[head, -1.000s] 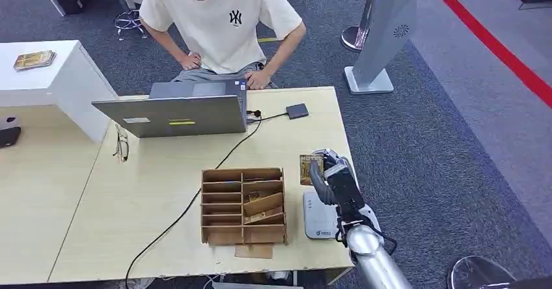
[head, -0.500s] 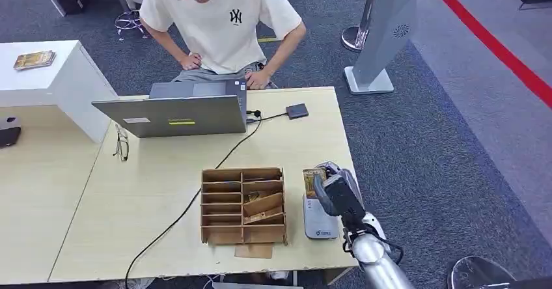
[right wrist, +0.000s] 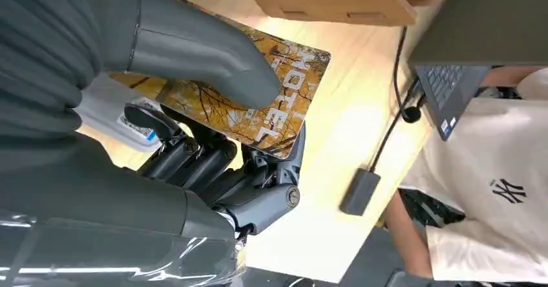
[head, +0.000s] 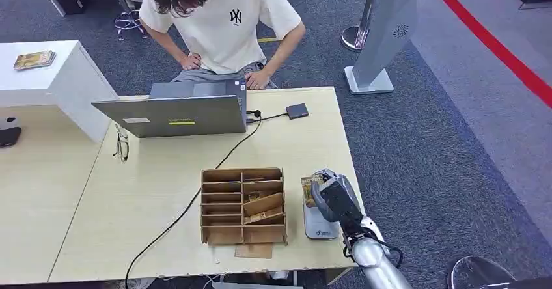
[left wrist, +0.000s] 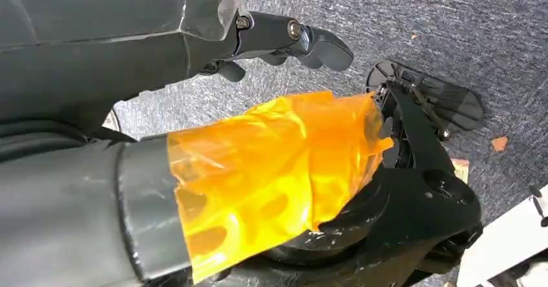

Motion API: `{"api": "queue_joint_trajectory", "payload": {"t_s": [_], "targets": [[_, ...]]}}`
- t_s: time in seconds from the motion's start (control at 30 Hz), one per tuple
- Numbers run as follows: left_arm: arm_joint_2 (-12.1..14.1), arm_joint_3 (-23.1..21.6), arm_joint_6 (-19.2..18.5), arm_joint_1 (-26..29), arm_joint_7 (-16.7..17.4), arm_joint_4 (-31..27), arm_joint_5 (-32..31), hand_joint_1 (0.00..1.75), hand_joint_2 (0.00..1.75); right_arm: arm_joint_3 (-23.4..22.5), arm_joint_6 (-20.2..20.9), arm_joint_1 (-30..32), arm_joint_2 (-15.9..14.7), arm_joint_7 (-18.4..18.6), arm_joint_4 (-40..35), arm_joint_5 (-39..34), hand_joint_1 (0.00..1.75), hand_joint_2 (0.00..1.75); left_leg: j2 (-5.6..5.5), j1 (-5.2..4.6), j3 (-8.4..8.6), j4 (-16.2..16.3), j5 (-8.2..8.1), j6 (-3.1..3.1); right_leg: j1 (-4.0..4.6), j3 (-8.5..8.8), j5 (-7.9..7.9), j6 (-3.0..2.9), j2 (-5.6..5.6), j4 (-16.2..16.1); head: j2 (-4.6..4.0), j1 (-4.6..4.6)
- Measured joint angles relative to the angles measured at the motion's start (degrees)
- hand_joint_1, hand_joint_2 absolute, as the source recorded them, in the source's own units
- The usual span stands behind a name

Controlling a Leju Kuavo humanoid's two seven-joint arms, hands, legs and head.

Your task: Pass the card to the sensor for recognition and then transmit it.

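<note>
The right arm was a silver tube ending in a dark grey hand, with a thin black cable looped at the wrist. Up close, the right hand showed a ribbed grey cover, a thick smooth grey thumb, darker jointed fingers and a round silver screw at a knuckle. The left hand had glossy dark fingers with small screws, and crinkled translucent orange film wrapped its thumb.

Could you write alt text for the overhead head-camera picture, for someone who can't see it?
A silver robot's right hand holds a yellow-brown card above a small grey sensor pad on a pale wooden table. Beside it stands a wooden sorting box; behind an open laptop, a person in a white T-shirt leans forward.
</note>
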Motion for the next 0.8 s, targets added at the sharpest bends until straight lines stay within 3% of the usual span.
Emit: {"api": "queue_joint_trajectory", "payload": {"t_s": [0.4, 0.8], "targets": [[-0.1, 0.0, 0.9, -0.5, 0.3, 0.0, 1.4, 0.0, 0.0, 1.3, -0.1, 0.0, 0.0, 1.7, 3.6, 0.9, 1.75, 1.75, -0.01, 0.0, -0.01, 0.0, 0.0, 0.0, 0.0, 0.01, 0.0, 0.0, -0.01, 0.0, 0.0, 0.0], [-0.1, 0.0, 1.4, -0.7, 1.0, 0.0, 2.3, 0.0, 0.0, 1.4, -2.8, -2.1, 0.0, 1.6, 7.5, 3.3, 1.75, 1.75, 0.0, 0.0, 0.04, 0.0, 0.0, 0.01, 0.0, 0.07, 0.01, 0.0, -0.01, 0.0, 0.0, 0.0]]}}
